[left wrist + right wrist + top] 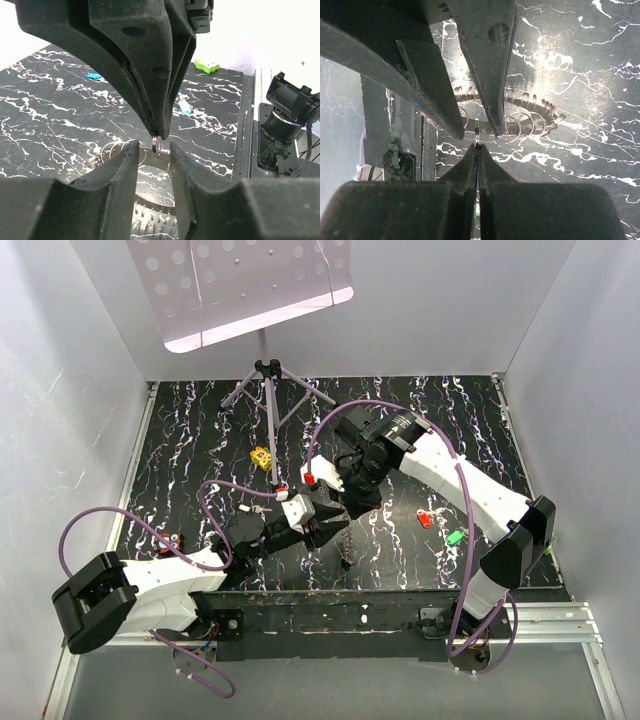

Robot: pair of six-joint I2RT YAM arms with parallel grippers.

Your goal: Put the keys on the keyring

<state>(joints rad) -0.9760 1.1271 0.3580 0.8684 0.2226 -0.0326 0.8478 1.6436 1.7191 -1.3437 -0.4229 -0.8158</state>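
Astride the keyring point(157, 144), the left claw point(154, 150) is held parted and empty; the ring is pinched edge-on by the right claw point(478, 146). Seemingly no key is threaded: a red key point(425, 518) and a green key point(455, 537) lie well right of it, and the left claw must close on the ring next, then the right let go

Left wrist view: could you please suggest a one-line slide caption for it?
Right fingers, shut on a small metal ring, hold it between the parted left fingers above the marbled table.
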